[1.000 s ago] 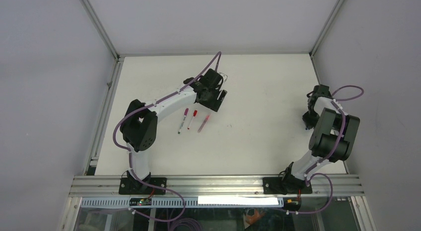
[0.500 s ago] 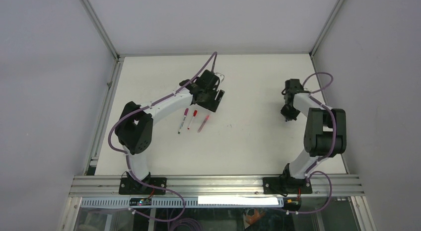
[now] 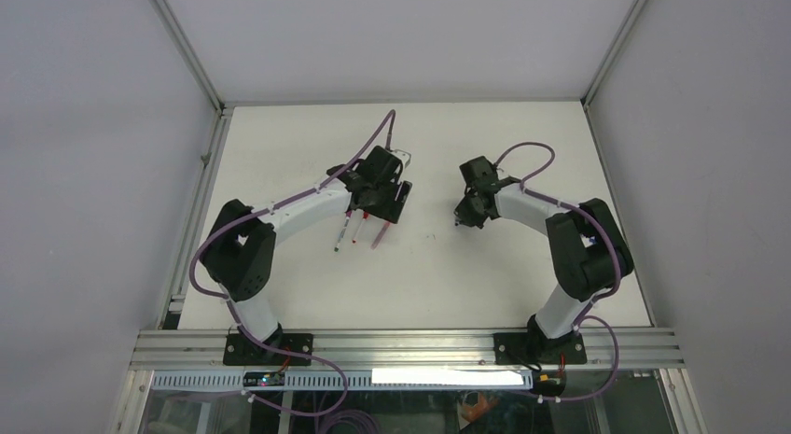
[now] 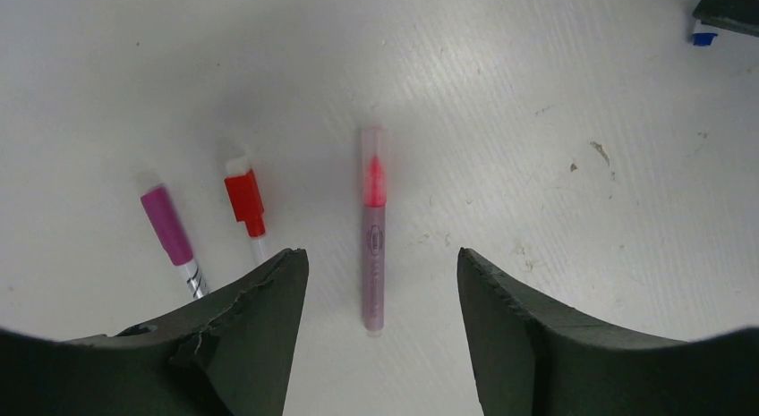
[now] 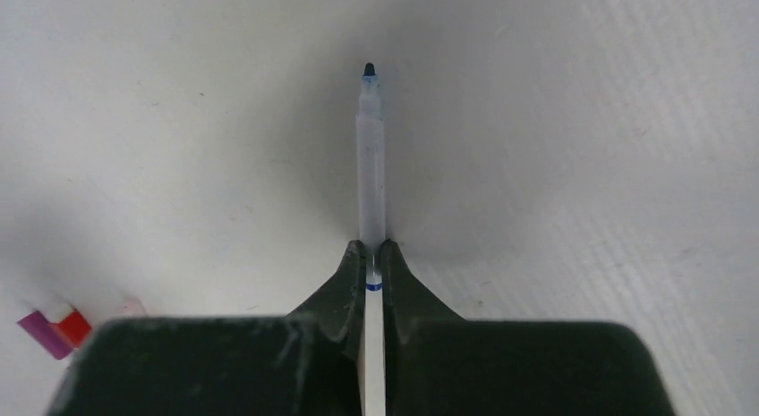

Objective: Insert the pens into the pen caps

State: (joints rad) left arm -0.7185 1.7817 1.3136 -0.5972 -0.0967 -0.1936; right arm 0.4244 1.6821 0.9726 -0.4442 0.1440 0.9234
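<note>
gripping a slim white-barrelled pen with a bare dark blue tip, the right gripper has its jaws pressed tight on the barrel at a blue ring. the tip points away from the wrist and appears clear of the white table.

the left gripper stands roughly half open and holds nothing. its jaws sit either side of a translucent mauve pen with a pink-red tip, which lies flat on the table and touches neither finger. just beside it lie a red-ended white pen and, next along, a magenta-ended white pen, roughly parallel.

a small blue piece shows at the far corner of the left wrist view, close by the right gripper. whether it is a cap or the held pen's end cannot be told.

judgement: the step in hand is the blue pen, held uncapped and awaiting its cap. the next move calls for locating that cap and having the left gripper secure it with the mouth exposed. tip and mouth must then be aligned on one axis before pushing. the mauve pen under the left jaws looks like no match for it.
</note>
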